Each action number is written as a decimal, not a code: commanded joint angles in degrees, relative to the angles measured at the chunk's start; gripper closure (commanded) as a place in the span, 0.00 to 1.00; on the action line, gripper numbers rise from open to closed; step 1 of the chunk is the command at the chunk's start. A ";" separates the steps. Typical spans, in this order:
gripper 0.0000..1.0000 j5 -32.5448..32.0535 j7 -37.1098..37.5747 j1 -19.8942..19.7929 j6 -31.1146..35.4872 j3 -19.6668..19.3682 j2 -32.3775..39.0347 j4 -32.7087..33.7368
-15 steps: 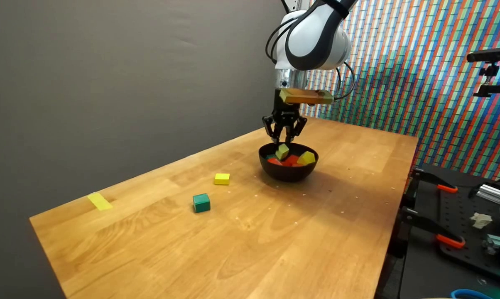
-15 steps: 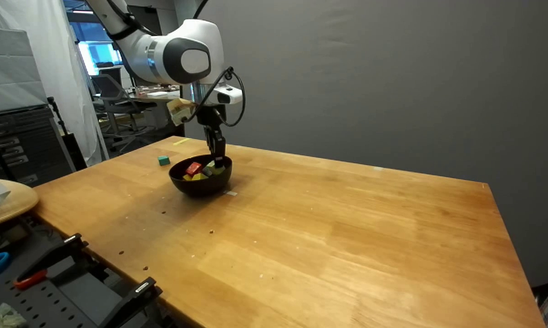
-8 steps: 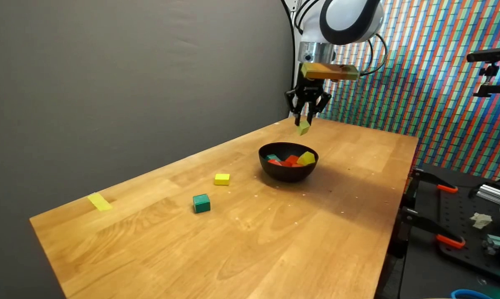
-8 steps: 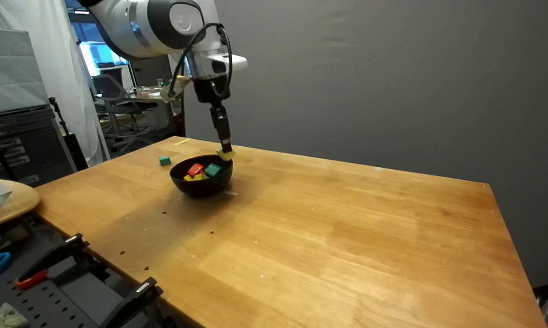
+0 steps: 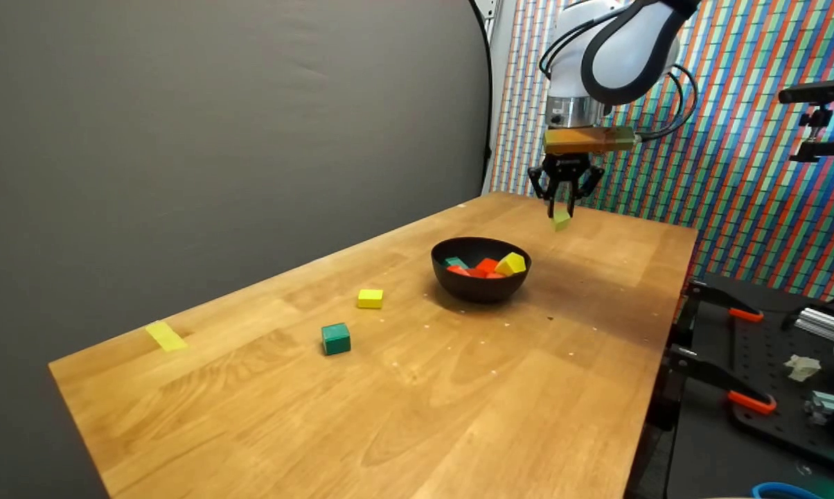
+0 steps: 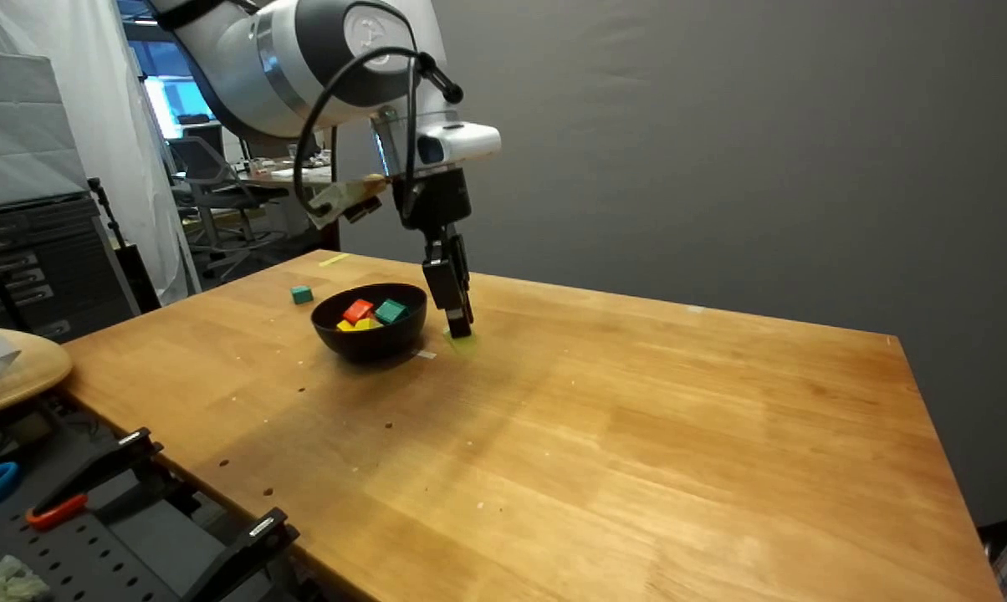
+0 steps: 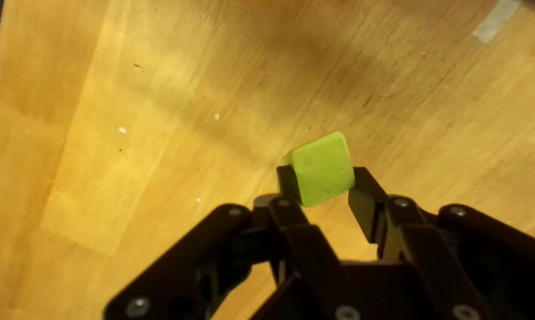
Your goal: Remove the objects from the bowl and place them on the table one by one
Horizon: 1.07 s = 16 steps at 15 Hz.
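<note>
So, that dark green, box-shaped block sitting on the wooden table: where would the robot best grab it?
Probably by two opposite upright sides, coming straight down from above. The dark green, box-shaped block looks to sit flat on the light-brown wooden table, apart from the brick-shaped yellow block, so the gripper, once free of its boxy yellow-green block, should fit a finger either side.

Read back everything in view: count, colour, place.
Table: 1, light brown, foreground
Bowl: 1, black, on table
Piled blocks: count unclear, red, green, yellow, inside bowl
Green block: 1, green, on table
Yellow block: 1, yellow, on table
Held block: 1, yellow-green, gripped outside bowl
Tape strip: 1, yellow, at table edge
Clamps: 2, black and orange, at table edge
Backdrop: 1, grey, behind table
Patterned screen: 1, multicoloured, background
Office chair: at least 1, dark, background
Arm: 1, white and black, overhead
Gripper: 1, black, shut on held block
</note>
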 commanded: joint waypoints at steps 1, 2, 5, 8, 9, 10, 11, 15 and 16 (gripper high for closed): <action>0.38 0.03 1.49 -0.84 4.20 -0.13 3.23 -0.45; 0.33 0.40 0.83 -0.81 5.05 -0.24 3.06 -0.96; 0.10 -0.64 0.77 0.10 7.76 -1.05 0.42 -3.11; 0.00 0.46 -4.02 0.05 12.01 1.05 -5.18 -6.11; 0.00 1.62 -6.68 0.14 11.54 2.51 -6.67 -6.34; 0.00 3.06 -9.45 0.36 10.32 4.30 -7.83 -6.22; 0.00 4.91 -12.24 0.49 9.84 6.07 -8.71 -6.06; 0.00 18.17 -25.72 2.80 8.88 13.67 -6.85 -1.66; 0.00 22.29 -29.56 3.54 8.42 15.37 -4.41 0.77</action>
